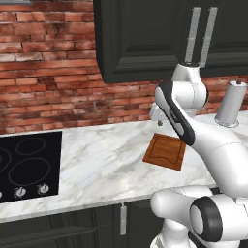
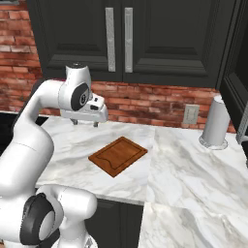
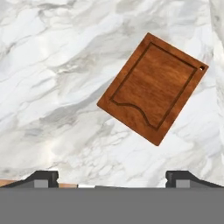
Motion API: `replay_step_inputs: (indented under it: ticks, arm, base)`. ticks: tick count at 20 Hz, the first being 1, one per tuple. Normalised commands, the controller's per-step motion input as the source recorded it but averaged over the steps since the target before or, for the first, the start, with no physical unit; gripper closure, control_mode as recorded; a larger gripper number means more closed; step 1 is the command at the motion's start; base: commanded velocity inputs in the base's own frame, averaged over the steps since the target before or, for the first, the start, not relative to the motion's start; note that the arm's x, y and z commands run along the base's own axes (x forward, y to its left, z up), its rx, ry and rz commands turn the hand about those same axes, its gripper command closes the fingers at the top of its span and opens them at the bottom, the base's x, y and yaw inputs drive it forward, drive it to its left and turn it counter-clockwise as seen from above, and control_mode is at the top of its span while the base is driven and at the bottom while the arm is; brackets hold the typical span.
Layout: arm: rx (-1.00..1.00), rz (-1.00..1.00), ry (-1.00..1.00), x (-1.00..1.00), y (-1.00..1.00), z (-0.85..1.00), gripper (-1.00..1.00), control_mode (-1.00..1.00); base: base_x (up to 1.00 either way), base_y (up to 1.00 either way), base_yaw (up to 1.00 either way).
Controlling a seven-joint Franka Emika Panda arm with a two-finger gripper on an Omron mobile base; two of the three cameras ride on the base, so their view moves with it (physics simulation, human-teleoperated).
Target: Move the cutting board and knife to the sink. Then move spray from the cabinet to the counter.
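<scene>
Reddish-brown wood marks the cutting board [image 1: 165, 151], which lies flat on the white marble counter [image 1: 101, 164], tilted relative to the counter's front edge and not touched by anything. A groove runs round its face and a small hole sits in one corner, seen clearly in my hand view [image 3: 153, 93]. My claw [image 2: 84, 123] hangs above the counter, apart from the board and beyond it, slightly to the left in the right base view, pointing downward. Its jaws stand wide apart with nothing between them; my hand view shows both fingertips [image 3: 41, 178] spread to the edges, bare marble between. A paper towel roll on a holder stands upright on the counter to the right, near the brick wall, well apart from the board. A black glass cooktop [image 1: 26, 167] is set into the counter at the left. Above, a panelled double-door cabinet [image 2: 164, 38] with long silver handles is shut.
</scene>
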Motion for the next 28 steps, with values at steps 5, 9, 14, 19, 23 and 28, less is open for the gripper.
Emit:
replay_step_inputs:
  ticks: [5,9,14,19,23,28]
  arm:
    - [0.0,-0.01,0.14,0.03,-0.05,-0.36,-1.0,-1.0]
    - [0.0,0.0,0.13,0.06,-0.19,-0.28,-1.0,-1.0]
    - [0.0,0.0,0.04,0.35,-0.25,-0.34,-1.0,-1.0]
    - [0.0,0.0,0.0,0.46,-0.15,-0.44,-1.0,-1.0]
    - [0.0,0.0,0.0,0.41,-0.09,-0.45,-1.0,-1.0]
    - [0.0,0.0,-0.03,0.33,-0.09,-0.24,-1.0,-1.0]
  base:
    - [0.0,0.0,0.0]
    - [0.0,0.0,0.0]
    - [0.0,0.0,0.0]
    - [0.0,0.0,0.0]
    - [0.0,0.0,0.0]
    - [0.0,0.0,0.0]
